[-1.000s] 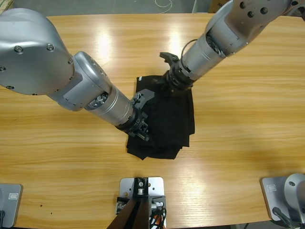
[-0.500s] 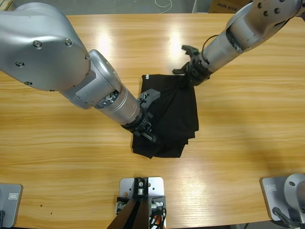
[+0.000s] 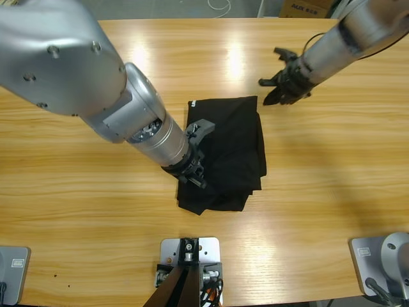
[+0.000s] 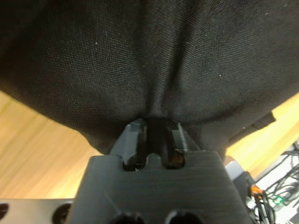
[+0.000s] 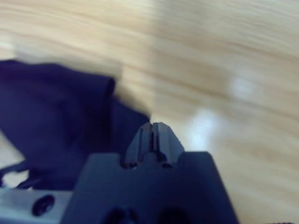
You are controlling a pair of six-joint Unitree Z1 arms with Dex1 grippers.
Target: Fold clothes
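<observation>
The black shirt (image 3: pixel 233 147) lies folded into a rough rectangle at the table's middle, a small white label (image 3: pixel 190 103) showing at its upper left corner. My left gripper (image 3: pixel 192 171) is at the shirt's lower left edge. In the left wrist view its jaws (image 4: pixel 156 133) are shut on a bunched pinch of the black shirt (image 4: pixel 149 60). My right gripper (image 3: pixel 271 91) hovers just off the shirt's upper right corner, apart from it. Seen along the right wrist, the gripper (image 5: pixel 153 133) is shut on nothing, with the shirt (image 5: pixel 56 116) to its left.
The wooden table (image 3: pixel 332 166) stretches bare on both sides of the shirt. A white cable (image 3: pixel 220 6) and a cardboard box (image 3: pixel 310 7) sit beyond the far edge. My large left elbow (image 3: pixel 57 57) covers the upper left of the table.
The right gripper has moved off the shirt's upper right corner and drawn back to the right. That edge now lies flat. The left gripper keeps its hold and has shifted slightly.
</observation>
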